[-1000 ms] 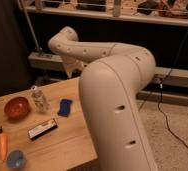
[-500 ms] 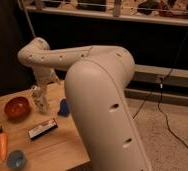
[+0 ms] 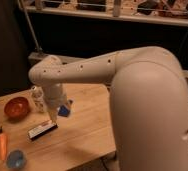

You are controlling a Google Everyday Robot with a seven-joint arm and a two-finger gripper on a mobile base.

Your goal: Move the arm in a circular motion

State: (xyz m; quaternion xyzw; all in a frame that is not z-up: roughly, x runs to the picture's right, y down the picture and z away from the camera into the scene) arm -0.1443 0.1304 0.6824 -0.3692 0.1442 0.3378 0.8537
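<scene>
Camera view: my only feed; everything below is read from it.
Arm: the cream-white forearm reaches in from far right of the red bowl. It bends at a rounded joint above and right of the bowl, then drops toward the worktop.
Tool: tapered end pointing down, right of the bowl, well clear of a dark bar-shaped packet. I cannot tell whether it is spread or pressed together, and I see nothing carried in it.
Neighbours: a white bottle just right of the bowl, close beside the tool. A small blue packet lies further right. A carrot and a blue cup are below the bowl.
Step in hand: I judge this a low point of the circle, on its bowl side.
How I'd drive it: an even pace and a smooth curve, and I'd lift the arc while passing the bottle and the packet.
Risk: clipping the bottle, which looks tall and light enough to topple.
</scene>
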